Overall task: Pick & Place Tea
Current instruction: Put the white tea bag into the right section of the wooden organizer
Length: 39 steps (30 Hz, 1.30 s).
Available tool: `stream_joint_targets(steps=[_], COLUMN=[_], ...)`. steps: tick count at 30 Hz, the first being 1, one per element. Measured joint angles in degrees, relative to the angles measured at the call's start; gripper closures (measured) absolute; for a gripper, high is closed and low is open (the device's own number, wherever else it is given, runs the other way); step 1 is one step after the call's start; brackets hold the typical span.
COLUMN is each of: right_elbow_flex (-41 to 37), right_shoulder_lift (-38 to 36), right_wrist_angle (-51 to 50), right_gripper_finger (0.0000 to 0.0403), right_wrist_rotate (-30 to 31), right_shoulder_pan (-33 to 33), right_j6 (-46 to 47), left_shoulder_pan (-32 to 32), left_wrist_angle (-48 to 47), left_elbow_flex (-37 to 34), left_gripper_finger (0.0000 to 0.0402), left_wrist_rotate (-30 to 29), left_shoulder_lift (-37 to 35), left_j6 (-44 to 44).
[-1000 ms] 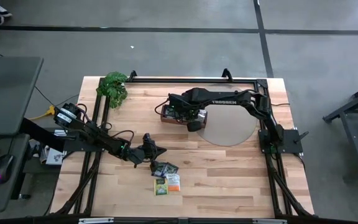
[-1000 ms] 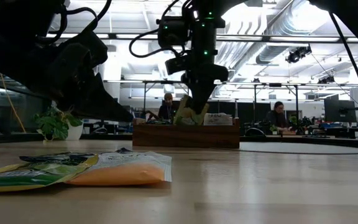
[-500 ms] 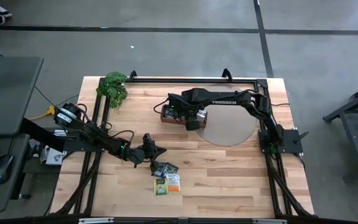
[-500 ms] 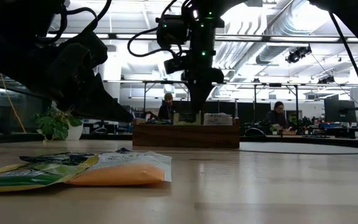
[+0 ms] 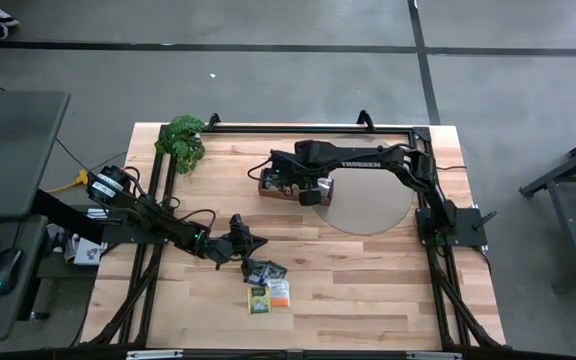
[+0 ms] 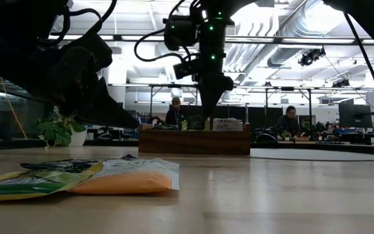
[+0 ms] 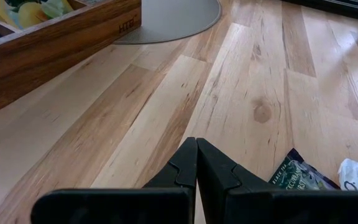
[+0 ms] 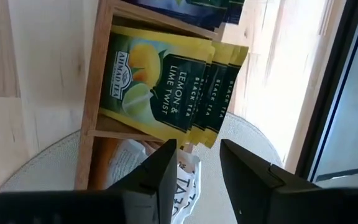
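The brown wooden tray [image 5: 267, 184] stands on the table's far middle. My right gripper [image 8: 197, 149] hangs open just above it, pointing steeply down, with nothing between its fingers. Below it, yellow-green tea sachets [image 8: 166, 87] lie stacked in the tray's middle compartment, white ones [image 8: 182, 180] in the compartment beside it. Four loose tea sachets [image 5: 268, 285] lie flat on the table near its front. My left gripper [image 5: 254, 242] stays shut just behind them, a dark green sachet [image 7: 303, 177] lying ahead of its fingertips.
A grey round mat [image 5: 368, 205] lies right of the tray. A leafy plant [image 5: 183, 140] stands at the far left corner. Black frame rails [image 5: 308, 130] run along the table's far edge and sides. Bare wood lies between the tray and the loose sachets.
My right gripper has opened over the tray and tipped a little. The yellow-green sachet that it held upright has dropped down into the tray and no longer stands above the tray's wall in the low view.
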Motion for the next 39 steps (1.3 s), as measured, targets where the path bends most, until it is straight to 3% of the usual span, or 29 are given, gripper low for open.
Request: stream_joint_targets(steps=[14, 17, 23, 25, 34, 39], right_elbow_flex=[0.09, 0.11, 0.11, 0.04, -2.05, -2.85], right_shoulder_lift=[-3.95, -6.54, -8.76, -8.72, -8.63, -8.68], right_wrist_angle=[-2.12, -1.42, 0.49, 0.75, 2.52, 3.39], right_gripper_finger=[0.0284, 0.0284, 0.0284, 0.0284, 0.0284, 0.0284], right_wrist_rotate=[2.42, -2.45, -20.51, -23.05, -21.22, -18.46], right_shoulder_pan=[0.92, 0.92, 2.84, 4.74, 14.39, 19.77], right_j6=[2.12, 5.68, 13.76, 15.14, 18.42, 21.33], left_shoulder_pan=[0.01, 0.01, 0.02, 0.00, -2.72, -7.84], left_wrist_angle=[-0.81, -0.81, -0.64, -0.23, 0.44, -7.52], left_elbow_flex=[-0.02, -0.02, -0.02, -0.02, 3.08, 9.67], left_gripper_finger=[0.0400, 0.0400, 0.0400, 0.0400, 0.0401, 0.0401], left_wrist_rotate=[0.00, 0.00, 1.87, 3.43, 7.72, 5.91], left_shoulder_lift=[0.00, -0.01, -0.02, -0.02, -0.02, -0.04], left_j6=[-0.15, -0.15, -0.13, -0.12, 2.90, 5.23])
